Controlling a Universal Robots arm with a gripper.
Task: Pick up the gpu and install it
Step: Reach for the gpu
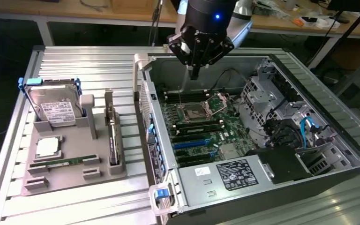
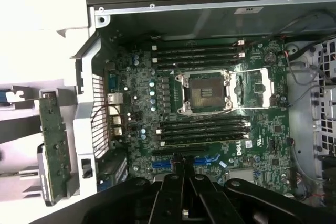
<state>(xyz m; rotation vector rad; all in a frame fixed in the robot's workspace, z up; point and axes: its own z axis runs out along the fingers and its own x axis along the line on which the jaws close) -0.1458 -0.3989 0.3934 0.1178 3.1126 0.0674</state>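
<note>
The gpu [image 1: 112,136] stands on edge in a slot of the grey holder [image 1: 73,176] on the exterior view's left. In the wrist view the gpu [image 2: 52,145] appears as a thin board beside the case wall. My gripper [image 1: 194,71] hangs above the far end of the open computer case, well apart from the gpu, with the fingers shut together and nothing between them. In the wrist view my gripper [image 2: 181,167] points down over the motherboard [image 2: 210,93], near the blue expansion slots [image 2: 163,164].
The holder also carries a silver hard drive [image 1: 55,108] in a blue frame, a CPU [image 1: 47,147] and a green RAM stick [image 1: 64,162]. The case [image 1: 230,176] lies open on a ribbed metal table [image 1: 73,56], with drive cages and cables on its right side.
</note>
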